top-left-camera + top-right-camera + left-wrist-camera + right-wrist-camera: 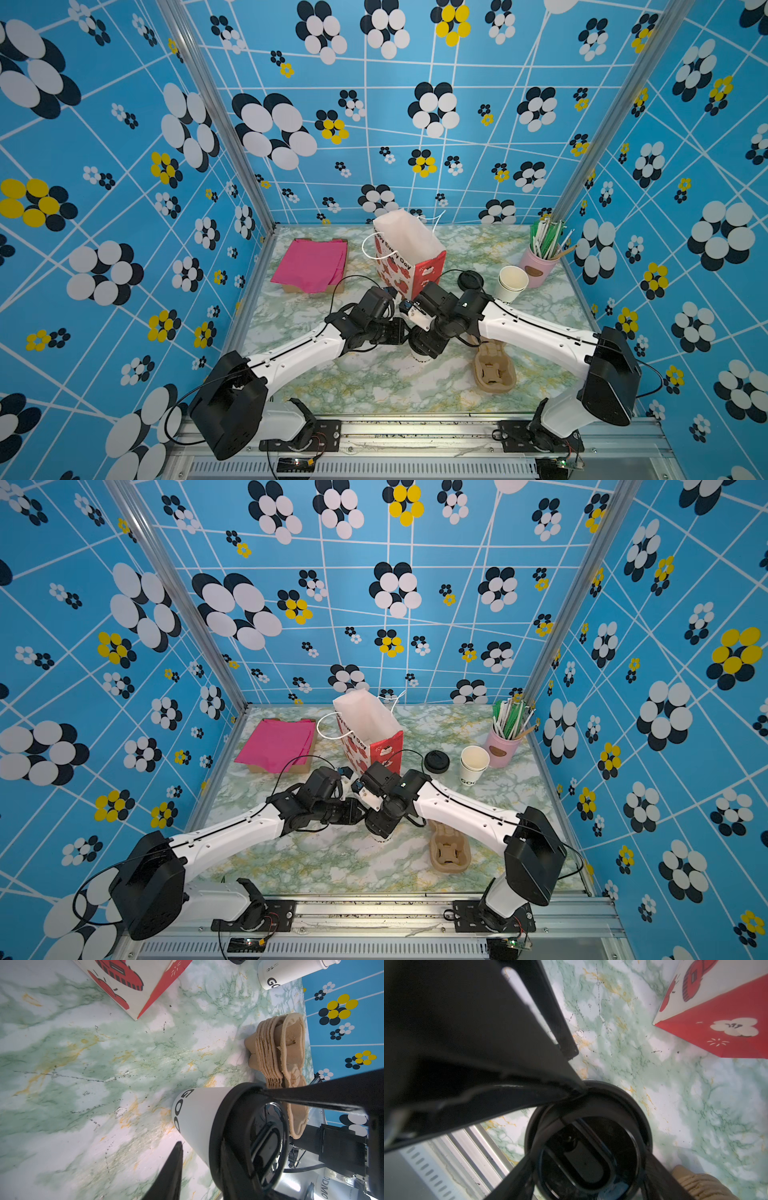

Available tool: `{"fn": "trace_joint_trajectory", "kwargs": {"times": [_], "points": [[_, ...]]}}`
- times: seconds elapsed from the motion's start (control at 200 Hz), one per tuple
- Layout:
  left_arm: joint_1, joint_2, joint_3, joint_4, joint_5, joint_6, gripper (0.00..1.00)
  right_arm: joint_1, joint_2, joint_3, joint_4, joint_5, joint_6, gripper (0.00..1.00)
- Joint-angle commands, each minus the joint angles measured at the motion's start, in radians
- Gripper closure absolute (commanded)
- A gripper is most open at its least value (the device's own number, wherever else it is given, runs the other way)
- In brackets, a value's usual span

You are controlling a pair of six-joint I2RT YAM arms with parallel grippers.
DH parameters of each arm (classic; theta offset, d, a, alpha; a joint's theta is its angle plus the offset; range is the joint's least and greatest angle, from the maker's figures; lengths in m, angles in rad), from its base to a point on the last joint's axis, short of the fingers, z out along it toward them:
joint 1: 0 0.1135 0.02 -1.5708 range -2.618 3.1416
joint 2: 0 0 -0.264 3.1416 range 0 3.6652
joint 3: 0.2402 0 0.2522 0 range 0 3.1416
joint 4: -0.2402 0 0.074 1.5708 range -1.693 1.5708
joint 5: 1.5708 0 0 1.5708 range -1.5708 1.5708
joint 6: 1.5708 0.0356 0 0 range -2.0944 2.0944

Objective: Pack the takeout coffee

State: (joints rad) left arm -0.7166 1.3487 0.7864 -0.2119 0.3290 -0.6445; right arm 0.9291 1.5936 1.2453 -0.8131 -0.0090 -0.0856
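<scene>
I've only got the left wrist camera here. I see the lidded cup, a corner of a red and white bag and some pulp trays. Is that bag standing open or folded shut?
Observer: Open. In a top view the gift bag stands upright with its mouth gaping.
Operator: What else is on my cup?
Observer: The right gripper. Its wrist view shows its fingers against opposite sides of the lid of the takeout coffee.
Operator: Anything at the back left?
Observer: Pink tissue paper, lying flat, apart from the bag.
</scene>
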Motion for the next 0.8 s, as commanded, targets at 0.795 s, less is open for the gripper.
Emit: {"fn": "trace_joint_trajectory", "kwargs": {"times": [0.795], "points": [[-0.073,-0.054,-0.012,-0.125,0.003,-0.038,0.64,0.023,0.131,-0.132,-0.143,-0.074,0.016,0.27]]}}
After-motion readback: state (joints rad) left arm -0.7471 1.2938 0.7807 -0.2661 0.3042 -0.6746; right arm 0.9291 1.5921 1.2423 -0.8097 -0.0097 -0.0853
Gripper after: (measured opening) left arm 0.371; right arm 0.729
